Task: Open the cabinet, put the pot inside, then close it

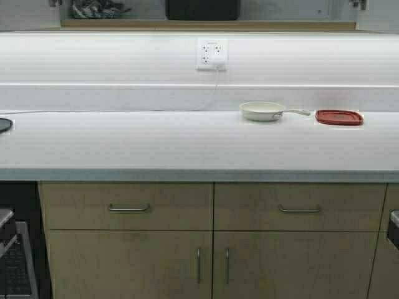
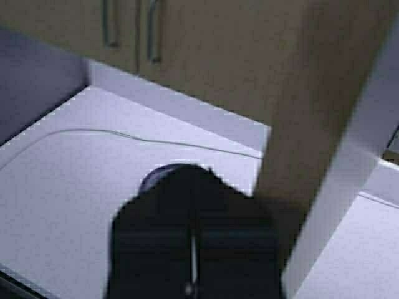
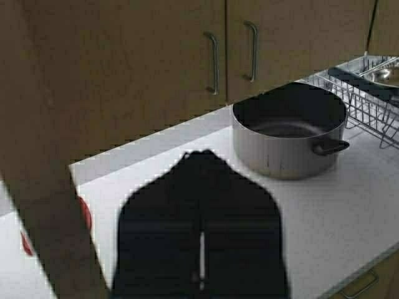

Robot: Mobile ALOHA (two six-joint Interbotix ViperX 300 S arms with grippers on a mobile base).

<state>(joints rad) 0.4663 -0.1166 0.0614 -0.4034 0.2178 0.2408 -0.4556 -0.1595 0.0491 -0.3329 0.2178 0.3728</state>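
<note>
The cabinet shows at the top edge of the high view, open, with its pale interior exposed. The black pot stands inside on its floor. Neither arm shows in the high view. My left gripper is shut and empty, held high over the counter beside the open left door. My right gripper is shut and empty, with the open right door close beside it.
A white pan and a red lid lie on the counter. A grey-sided pot and a dish rack stand further right. A dark round object sits at the far left. Base cabinets are below.
</note>
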